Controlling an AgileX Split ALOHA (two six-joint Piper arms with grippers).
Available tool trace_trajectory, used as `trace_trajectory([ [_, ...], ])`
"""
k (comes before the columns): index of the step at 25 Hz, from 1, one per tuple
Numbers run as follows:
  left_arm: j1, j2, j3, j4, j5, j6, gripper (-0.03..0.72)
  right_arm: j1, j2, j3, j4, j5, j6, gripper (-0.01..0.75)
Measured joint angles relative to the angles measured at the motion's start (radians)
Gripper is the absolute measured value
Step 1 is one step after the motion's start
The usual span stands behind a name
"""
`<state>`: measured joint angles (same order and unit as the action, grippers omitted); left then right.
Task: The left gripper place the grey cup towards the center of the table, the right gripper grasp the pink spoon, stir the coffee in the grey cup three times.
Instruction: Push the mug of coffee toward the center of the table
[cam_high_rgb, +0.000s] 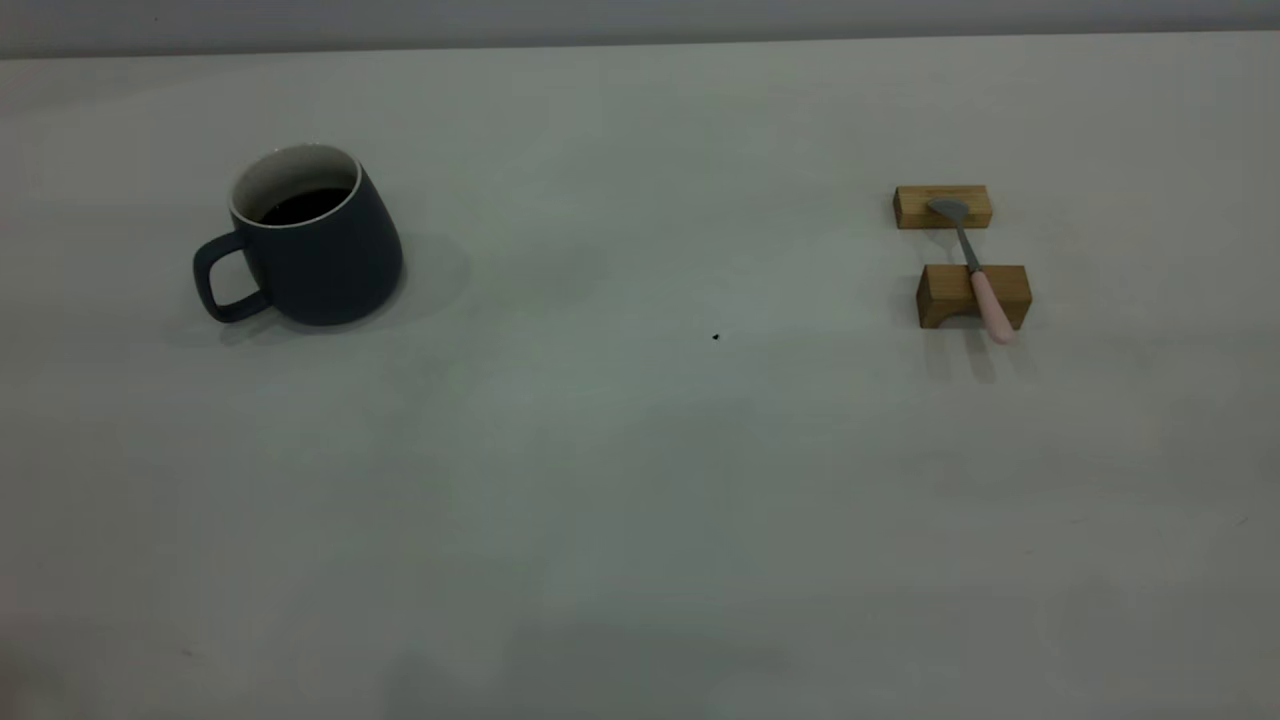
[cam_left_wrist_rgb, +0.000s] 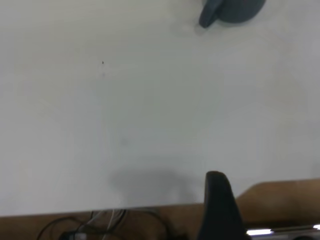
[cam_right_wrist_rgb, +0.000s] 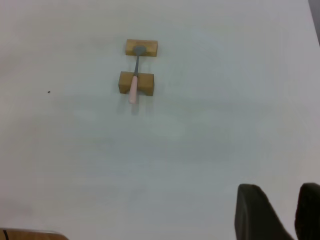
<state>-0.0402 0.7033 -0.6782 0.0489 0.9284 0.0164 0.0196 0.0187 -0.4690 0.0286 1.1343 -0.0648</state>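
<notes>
- Exterior view: the table is a plain pale surface with no writing, brand or label readable on anything.
- The grey cup stands upright at about 10 o'clock from the table's middle, its loop handle turned toward 8 o'clock.
- The coffee shows as a dark surface inside the white inner wall.
- A tiny black speck lies near the middle, between cup and spoon.
- The pink spoon lies at about 2 o'clock, well apart from the cup, bridging two wooden blocks: its metal bowl rests on the far block and its stem crosses the near block, the pink handle overhanging toward 6 o'clock.
- Neither arm appears in this view.
- Left wrist view: one finger of the left gripper rises over the table's edge, well apart from the cup, which is cut off by the frame; whether this pincer is apart or together cannot be told.
- Cables lie below the table's edge.
- Right wrist view: the right gripper shows two thick fingertips with a gap between them, so the pincer stands apart and holds nothing.
- It hangs well apart from the spoon on its blocks; the speck lies off to one side.
</notes>
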Motion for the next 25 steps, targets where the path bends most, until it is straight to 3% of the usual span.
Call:
trace_trajectory([
  [10,0.000,0.784,-0.248,0.070,-0.215,0.044,0.567,0.000,0.000,0.000,0.000,0.000,0.000,0.239],
  [18,-0.001,1.259,-0.578,-0.075,-0.206,0.357,0.567,0.000,0.000,0.000,0.000,0.000,0.000,0.239],
  [25,-0.008,1.524,-0.791,-0.062,-0.150,0.451,0.567,0.000,0.000,0.000,0.000,0.000,0.000,0.239],
])
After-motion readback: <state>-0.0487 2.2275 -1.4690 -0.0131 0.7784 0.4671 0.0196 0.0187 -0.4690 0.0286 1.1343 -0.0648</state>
